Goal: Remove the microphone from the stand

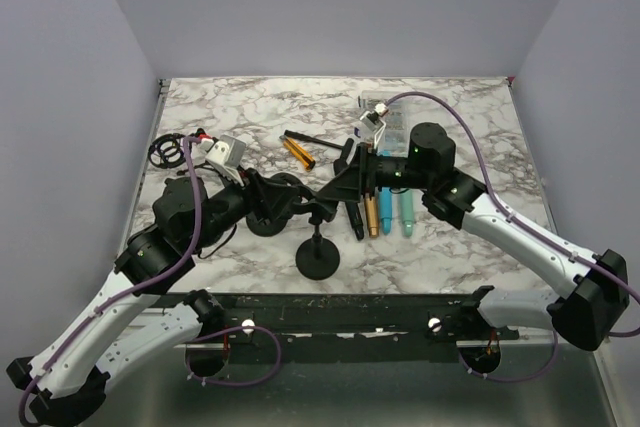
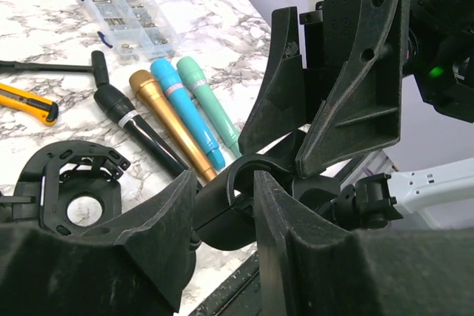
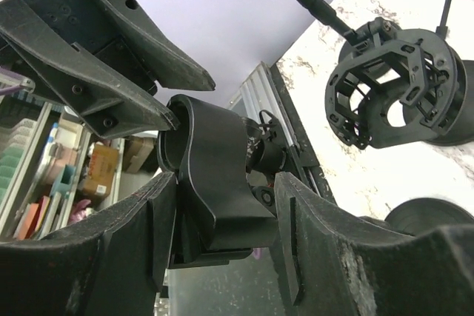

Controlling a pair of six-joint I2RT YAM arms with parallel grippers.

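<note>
Start at the left: the shock mount (image 2: 70,190) stands near your left gripper (image 2: 226,192), so if the stand (image 1: 318,259) tips that way it would likely strike it. The left gripper straddles the clip (image 3: 215,160) at the stand's top. Its jaws sit narrow around the clip, but you cannot tell whether they pinch it. Your right gripper (image 3: 226,183) flanks the same clip from the other side, its jaws close to the clip's walls and contact likewise unclear.

Both grippers crowd one small part. If one arm lifts or twists while the other holds, you will probably knock them together or drag the light, narrow-based stand over.

The clip itself looks empty. To its right, four lie side by side on the table (image 1: 430,257): black microphone (image 2: 137,127), gold microphone (image 2: 167,120), blue microphone (image 2: 185,109) and teal microphone (image 2: 207,101). You cannot tell which is the task's. They are round, so a toppling stand or a low sweep of the right arm would probably set them rolling.
</note>
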